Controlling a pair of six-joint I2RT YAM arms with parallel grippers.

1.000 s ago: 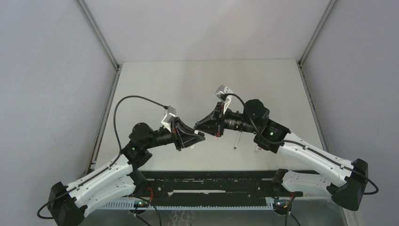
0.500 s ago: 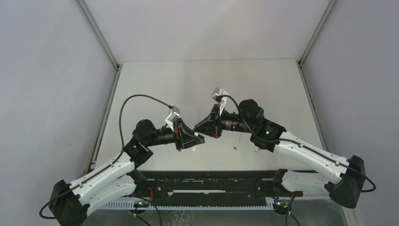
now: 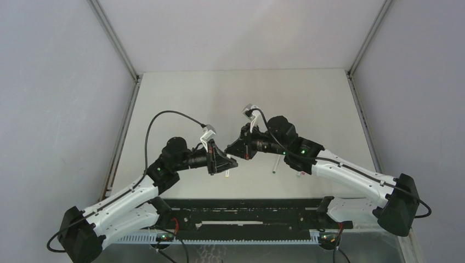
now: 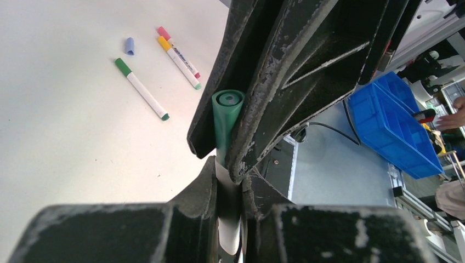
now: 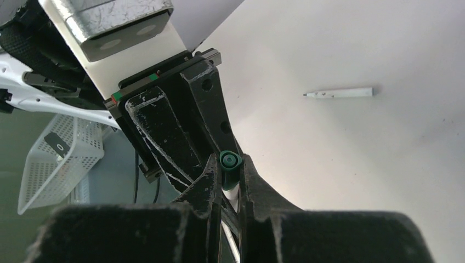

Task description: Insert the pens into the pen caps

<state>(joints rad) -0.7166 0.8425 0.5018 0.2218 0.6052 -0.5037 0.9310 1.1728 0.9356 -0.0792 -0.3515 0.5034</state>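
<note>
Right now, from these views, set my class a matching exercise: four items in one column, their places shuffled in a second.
Items
1. small blue plastic cap
2. green plastic cap
3. white plastic pen barrel below that cap
4. uncapped white plastic pen

Places
A. clamped in the left gripper
B. alone on the table, right wrist view
C. on the table near three capped white pens
D. pinched in the right gripper

Pairs: 1-C, 2-D, 3-A, 4-B
</note>
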